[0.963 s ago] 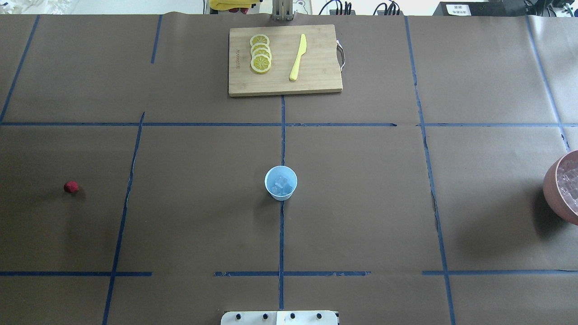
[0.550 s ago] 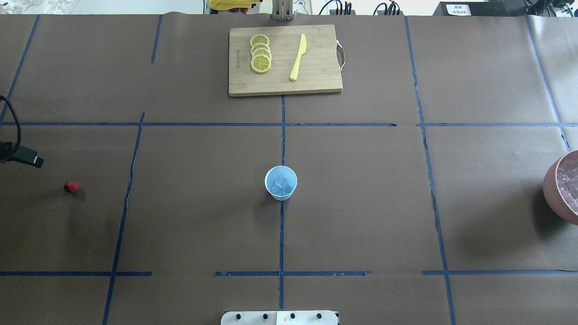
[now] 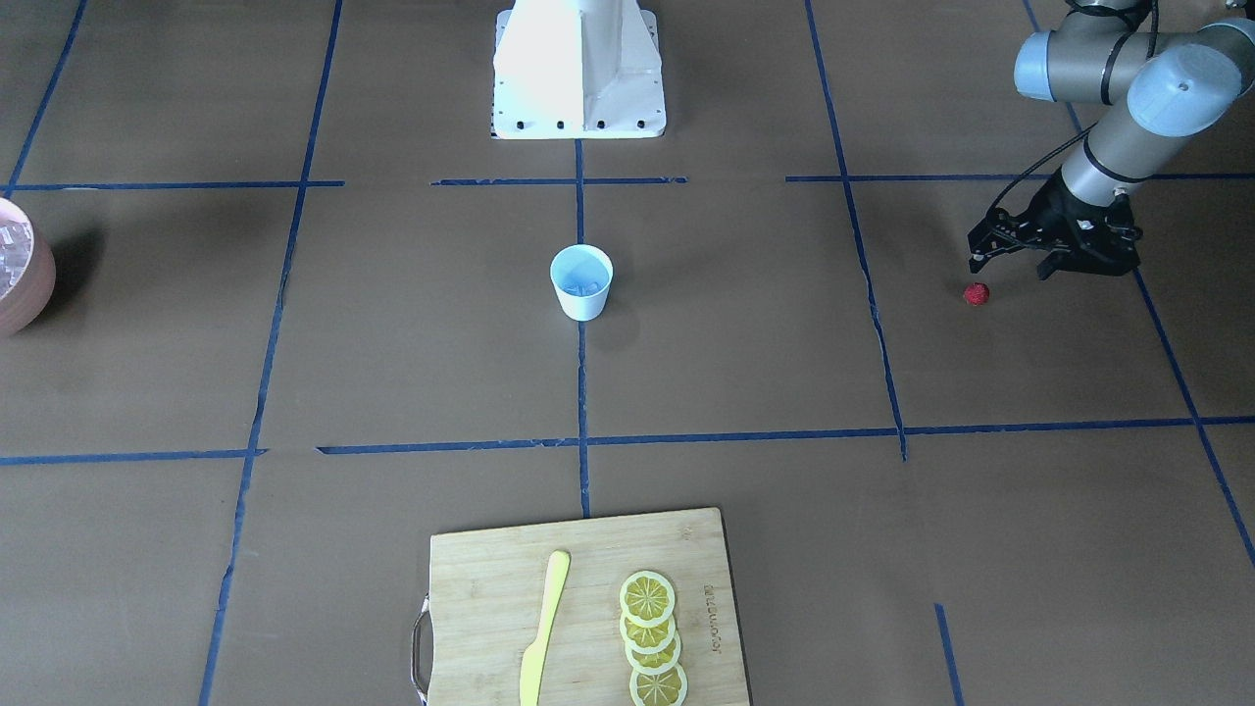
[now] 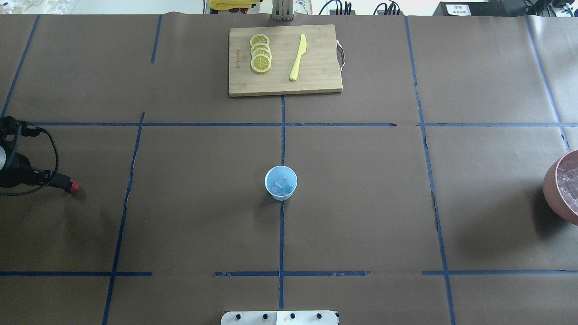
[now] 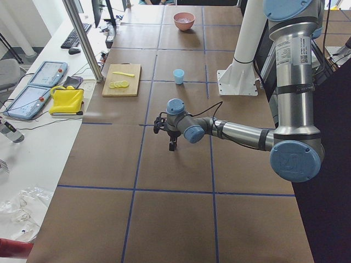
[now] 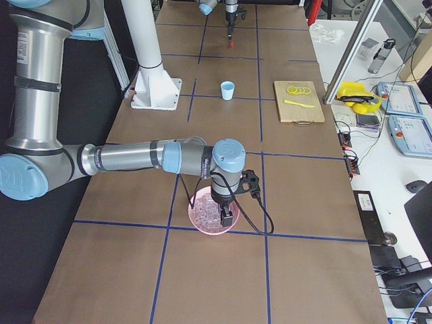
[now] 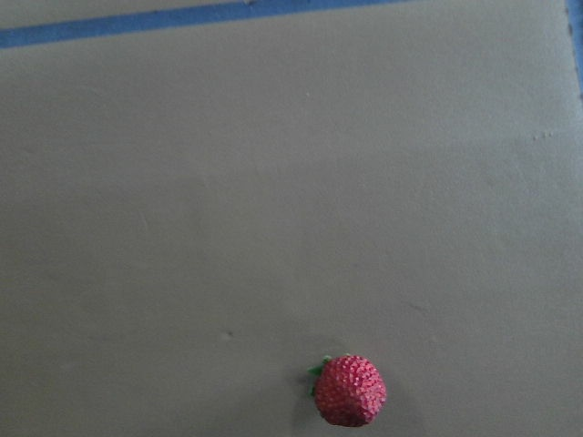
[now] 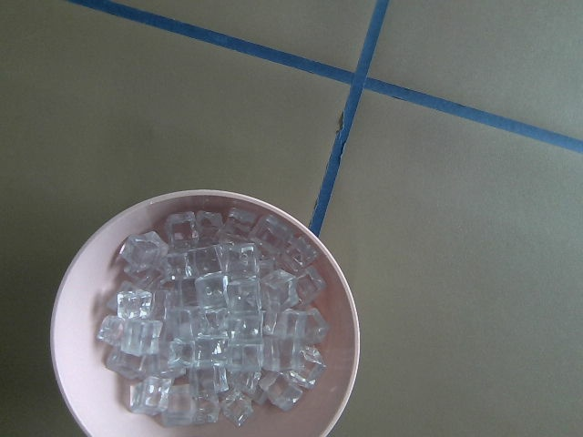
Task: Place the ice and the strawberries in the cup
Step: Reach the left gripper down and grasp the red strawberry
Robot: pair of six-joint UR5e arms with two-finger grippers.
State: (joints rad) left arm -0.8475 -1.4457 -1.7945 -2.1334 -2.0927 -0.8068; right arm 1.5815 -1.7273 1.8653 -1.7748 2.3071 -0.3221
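You see the left end effector (image 3: 1010,267) spread, at 2 o'clock from the strawberry (image 3: 976,293). For the right end effector (image 6: 227,219), you cannot tell.

Brown-papered, blue-taped table (image 4: 361,203) with cup (image 3: 581,302), strawberry (image 3: 976,293), bowl (image 3: 25,294), cutting board (image 4: 316,58)

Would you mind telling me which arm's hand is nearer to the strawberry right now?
Left. The left hand hangs right beside the strawberry; the right hand is far off at the opposite end, over the bowl of ice.
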